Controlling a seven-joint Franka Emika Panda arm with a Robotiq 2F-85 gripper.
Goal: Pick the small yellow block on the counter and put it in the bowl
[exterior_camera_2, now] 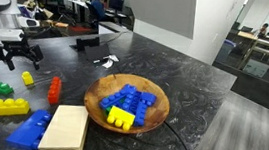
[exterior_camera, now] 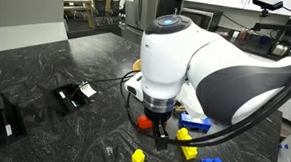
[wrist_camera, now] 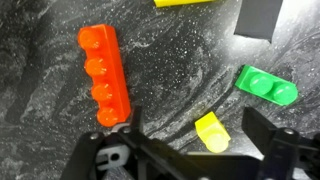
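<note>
1. In an exterior view, the gripper (exterior_camera: pixel 162 133) hangs point-down over the dark counter (exterior_camera: pixel 46 66), with a red block (exterior_camera: pixel 143 121) just beside it. Several yellow pieces lie near, and I cannot tell from here which is the small one.
2. In an exterior view, the gripper (exterior_camera_2: pixel 16 58) hovers with its fingers apart, holding nothing. The small yellow block (exterior_camera_2: pixel 28 77) sits on the counter (exterior_camera_2: pixel 156 62) just below it and slightly toward the bowl. The red block (exterior_camera_2: pixel 54 90) lies between the small yellow block and the bowl (exterior_camera_2: pixel 164 110), which is well apart and already has blue and yellow pieces in it. A green block (exterior_camera_2: pixel 4 90) and a long yellow brick (exterior_camera_2: pixel 10 107) lie near on the camera side.
3. In the wrist view, the gripper (wrist_camera: pixel 190 140) is spread wide. The small yellow block (wrist_camera: pixel 212 132) lies between the fingers, nearer the right-hand one and turned askew to them. The red block (wrist_camera: pixel 105 75) and green block (wrist_camera: pixel 267 86) flank it with room to spare. The descent probably needs a small sideways shift first.
</note>
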